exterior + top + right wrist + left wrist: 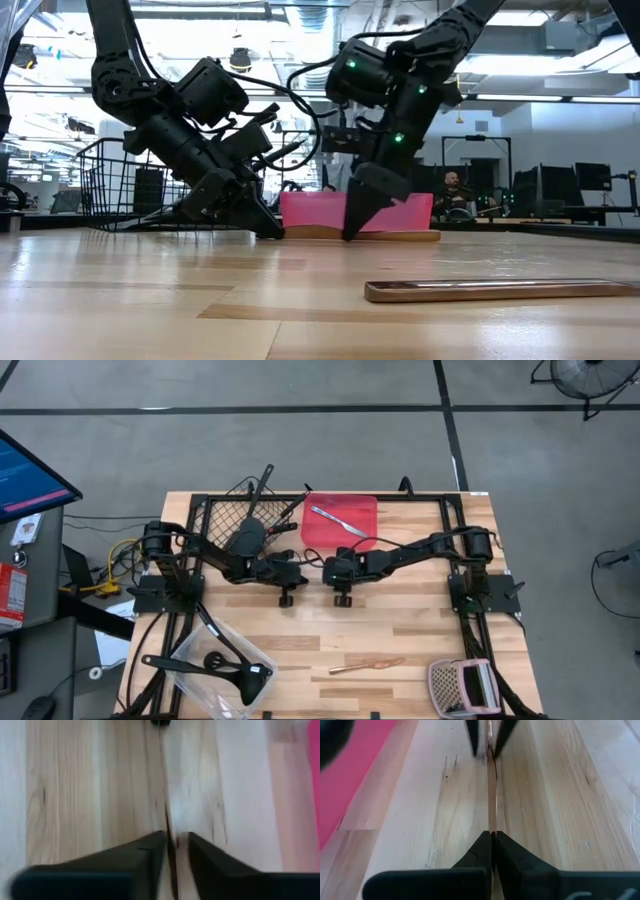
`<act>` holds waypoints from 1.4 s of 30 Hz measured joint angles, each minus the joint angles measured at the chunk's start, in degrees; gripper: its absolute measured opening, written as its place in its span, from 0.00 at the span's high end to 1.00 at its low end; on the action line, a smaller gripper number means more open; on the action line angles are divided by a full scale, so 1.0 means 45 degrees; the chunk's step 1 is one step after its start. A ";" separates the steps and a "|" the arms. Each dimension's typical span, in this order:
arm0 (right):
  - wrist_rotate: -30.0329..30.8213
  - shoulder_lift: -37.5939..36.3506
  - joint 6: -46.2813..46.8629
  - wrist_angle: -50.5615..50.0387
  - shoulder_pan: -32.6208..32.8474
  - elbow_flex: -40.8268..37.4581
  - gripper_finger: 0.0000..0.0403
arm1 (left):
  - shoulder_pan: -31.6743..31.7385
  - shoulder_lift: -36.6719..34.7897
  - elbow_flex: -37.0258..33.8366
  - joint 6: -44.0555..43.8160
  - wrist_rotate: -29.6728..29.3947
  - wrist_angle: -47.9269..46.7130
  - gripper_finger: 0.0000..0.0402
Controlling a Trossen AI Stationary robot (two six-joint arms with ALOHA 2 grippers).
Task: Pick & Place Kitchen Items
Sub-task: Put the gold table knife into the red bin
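Both arms have met mid-table over a seam between the boards. The left gripper is shut. The right gripper sits across from it with its jaws a little apart, so it isn't pinching.

Both sets of tips are down at the wood, so I'd lift gently.

Count, as best I can see:
- one silver piece on the red tray, far middle
- one stick loose near the front edge
- three black utensils in the tub, near left
- two or three black ones in the basket, far left — too tangled to tell
- one pink mesh thing, near right
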 joint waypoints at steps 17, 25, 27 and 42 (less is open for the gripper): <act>0.0097 -0.0217 0.0548 -0.0117 0.0433 -0.0129 0.99 | -0.0387 -0.3053 -0.0083 -0.2031 -0.0070 -0.0875 0.88; -0.0091 -0.1368 0.0552 -0.0241 0.0532 -0.0270 1.00 | -0.1654 -0.7695 -0.0064 -0.3489 -0.0617 -0.2755 0.72; -0.0096 -0.1984 0.0426 0.0015 0.0442 -0.0228 1.00 | -0.2140 -0.8905 -0.0068 -0.3654 -0.0733 -0.2793 0.71; 0.1751 -0.6175 -0.1274 0.1587 -0.2756 -0.0148 1.00 | -0.4910 -1.4215 -0.0034 -0.2966 -0.1433 -0.2698 0.73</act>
